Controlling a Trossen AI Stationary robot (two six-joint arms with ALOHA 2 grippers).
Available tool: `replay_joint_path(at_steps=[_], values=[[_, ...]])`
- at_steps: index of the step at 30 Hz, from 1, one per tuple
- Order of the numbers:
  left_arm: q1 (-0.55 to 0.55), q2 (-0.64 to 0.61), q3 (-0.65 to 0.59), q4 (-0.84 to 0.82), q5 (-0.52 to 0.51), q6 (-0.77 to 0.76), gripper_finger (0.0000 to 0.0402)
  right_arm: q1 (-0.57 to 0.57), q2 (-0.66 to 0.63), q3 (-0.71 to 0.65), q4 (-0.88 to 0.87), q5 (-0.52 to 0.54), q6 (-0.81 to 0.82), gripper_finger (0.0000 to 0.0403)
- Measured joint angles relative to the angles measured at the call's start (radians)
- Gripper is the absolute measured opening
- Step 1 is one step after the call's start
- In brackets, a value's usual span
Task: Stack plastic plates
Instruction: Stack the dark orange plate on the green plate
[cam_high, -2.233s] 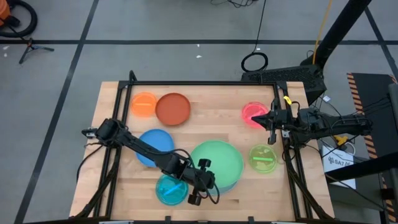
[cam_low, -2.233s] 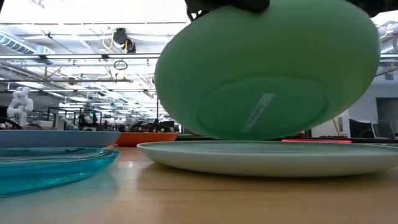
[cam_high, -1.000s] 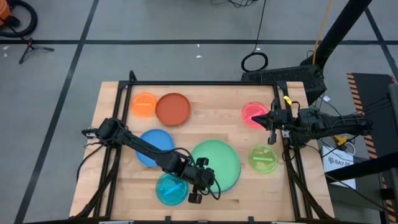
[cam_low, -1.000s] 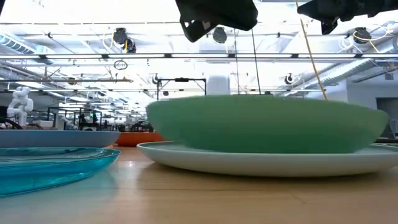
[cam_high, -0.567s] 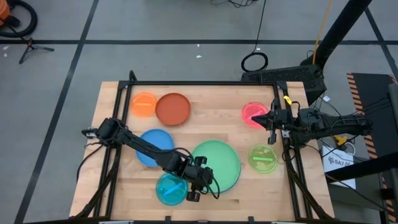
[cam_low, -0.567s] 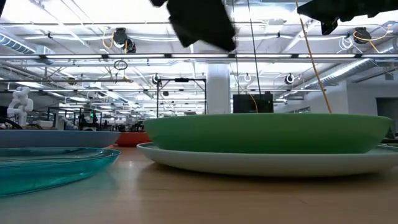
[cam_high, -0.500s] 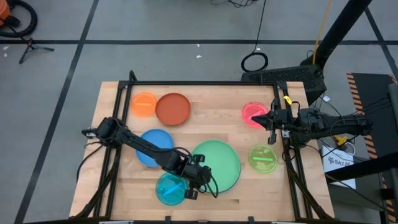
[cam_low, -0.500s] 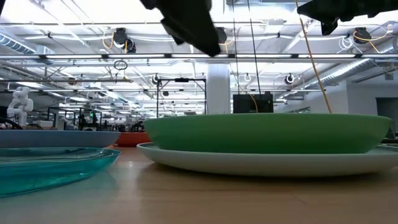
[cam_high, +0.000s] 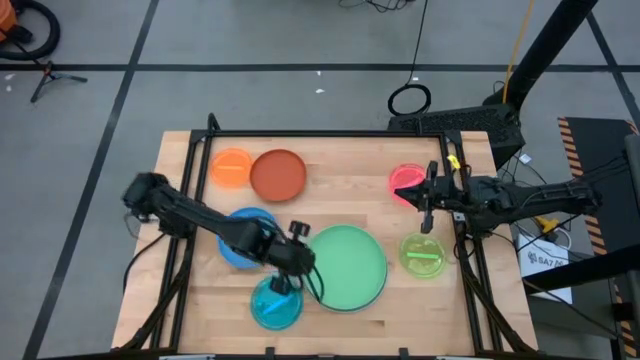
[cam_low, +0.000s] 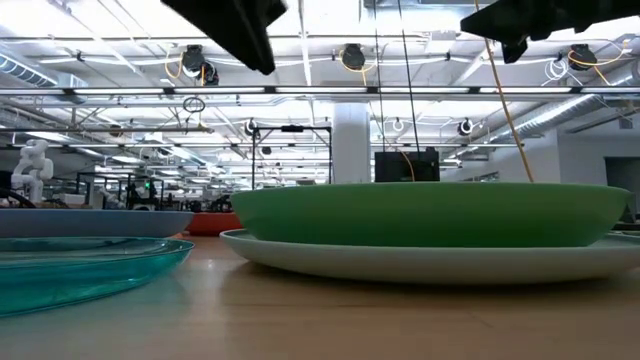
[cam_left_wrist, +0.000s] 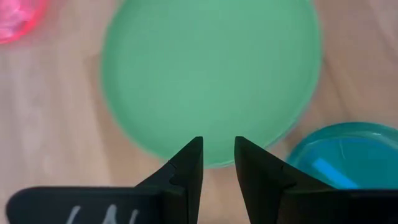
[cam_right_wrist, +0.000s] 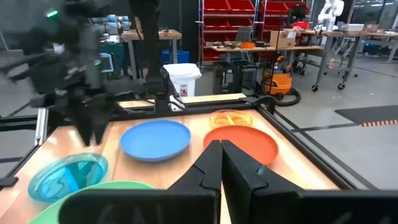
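The green plate (cam_high: 345, 267) sits nested in the pale blue plate (cam_low: 430, 262), which rests on the table. My left gripper (cam_high: 298, 262) hovers open above the green plate's left edge (cam_left_wrist: 217, 149), touching nothing, with the cyan plate (cam_high: 275, 303) just on its near side. The blue plate (cam_high: 240, 240) lies partly under the left arm. The orange plate (cam_high: 231, 167) and the rust-brown plate (cam_high: 278, 175) lie at the far left. My right gripper (cam_high: 425, 208) is shut (cam_right_wrist: 221, 146) and waits above the table beside the pink plate (cam_high: 405, 183). The lime plate (cam_high: 423, 255) lies near it.
A black frame runs along the table's left, far and right edges (cam_high: 330, 133). Bare wood (cam_high: 345, 195) shows between the rust-brown, pink and green plates. The near strip of table (cam_high: 400, 320) is bare wood too.
The green plate, tilted in the air two seconds ago, now lies level in the pale blue plate. My left gripper has risen and drawn back toward the table's left and far side, away from the green plate's near edge. My right gripper has shifted slightly toward the left.
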Motion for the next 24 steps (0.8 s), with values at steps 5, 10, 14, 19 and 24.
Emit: replay_joint_path(at_steps=[5,10,14,19,24], values=[[0.082,-0.213,-0.255,0.152,-0.003,-0.005,0.0099,-0.012,0.089,0.000,0.051,0.095,0.030,0.0000],[0.212,-0.352,-0.412,0.198,-0.025,-0.059,0.0099,-0.065,0.142,0.002,0.091,0.126,0.063,0.0000],[0.348,-0.385,-0.447,0.183,-0.033,-0.119,0.0099,-0.117,0.173,0.031,0.056,0.124,0.077,0.0000],[0.553,-0.385,-0.447,0.183,0.051,-0.121,0.0099,-0.173,0.229,0.088,0.007,0.122,0.051,0.0000],[0.789,-0.383,-0.447,0.180,0.143,-0.107,0.0099,-0.221,0.274,0.134,-0.025,0.121,0.027,0.0000]])
